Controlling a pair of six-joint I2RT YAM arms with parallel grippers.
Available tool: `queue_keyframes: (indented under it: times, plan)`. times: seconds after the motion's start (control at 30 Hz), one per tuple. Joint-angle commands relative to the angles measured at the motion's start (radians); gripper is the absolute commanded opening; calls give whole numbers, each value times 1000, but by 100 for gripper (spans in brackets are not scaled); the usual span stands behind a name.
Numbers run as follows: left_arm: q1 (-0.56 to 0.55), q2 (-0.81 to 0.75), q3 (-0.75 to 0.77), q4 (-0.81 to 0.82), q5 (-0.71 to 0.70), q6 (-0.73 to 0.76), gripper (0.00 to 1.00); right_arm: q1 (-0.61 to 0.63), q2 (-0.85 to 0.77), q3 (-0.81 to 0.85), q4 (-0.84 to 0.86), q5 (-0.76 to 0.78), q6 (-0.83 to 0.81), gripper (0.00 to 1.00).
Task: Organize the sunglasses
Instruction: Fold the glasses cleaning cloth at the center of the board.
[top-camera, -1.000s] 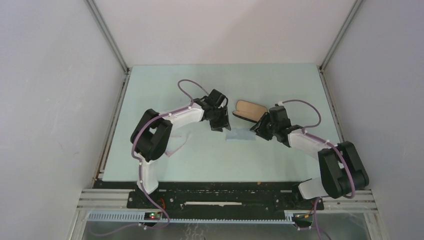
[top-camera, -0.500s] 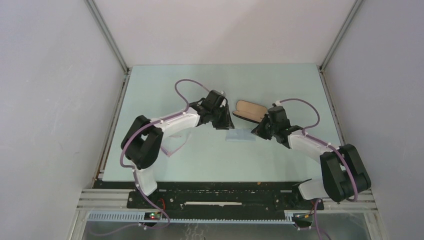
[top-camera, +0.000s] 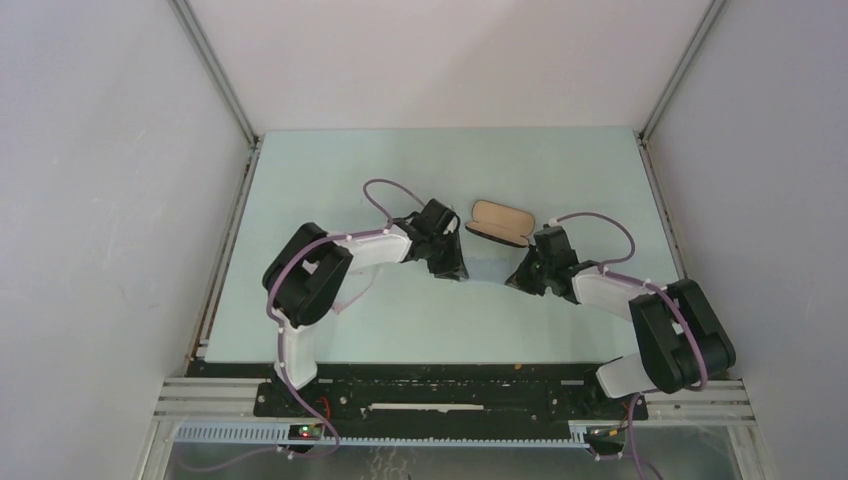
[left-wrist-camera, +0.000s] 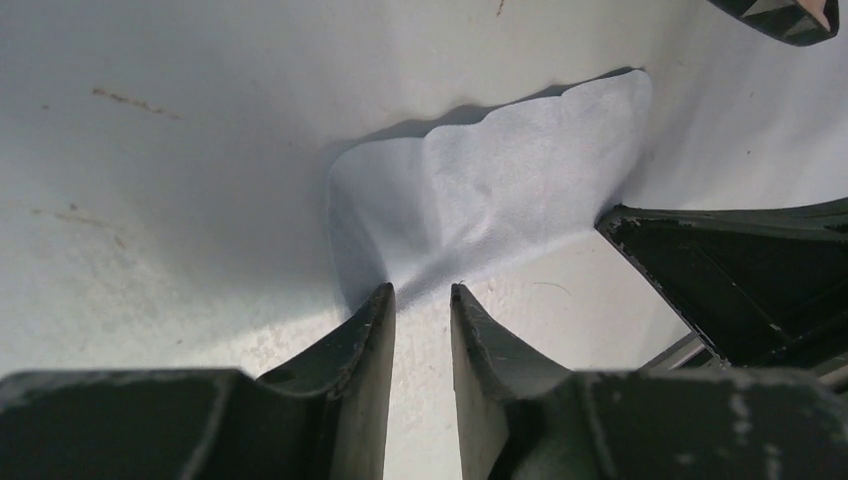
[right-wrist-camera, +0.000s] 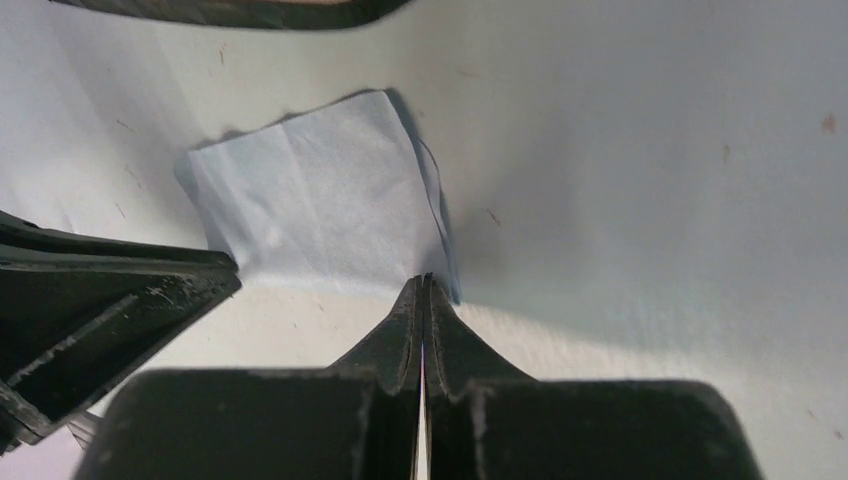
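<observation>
1. The right gripper is fully closed with its tips on the near edge of the cloth. I cannot tell if any fabric is caught. A thin bite could slip out on a lift.
2. The left gripper has a narrow gap and holds nothing, with its tips at the cloth's other edge. Closing flat on the tabletop may bunch or push the cloth instead of pinching it.
3. The grippers are near each other, so there is a risk of a clash or of both tugging the cloth.
4. The sunglasses lie toward the tabletop's left edge, partly under the left arm and well apart from the cloth. A low arm swing could drag them.
5. The open case sits near mid-tabletop, just beyond the cloth, and a stray nudge could shift it.
</observation>
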Motion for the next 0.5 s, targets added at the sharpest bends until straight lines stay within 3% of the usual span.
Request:
queue_keyframes:
  times: [0.0,0.13,0.47]
  plan:
    - [-5,-101,-18,-21,-47,20,33,-5,-84,-21,-52,13,-17,0]
    - [-4,-156,18,-57,-82,59,36,-32,-154,-12,-61,15,-21,0]
    - [32,-124,164,-130,-112,112,46,-102,-131,133,-97,30,-68,27]
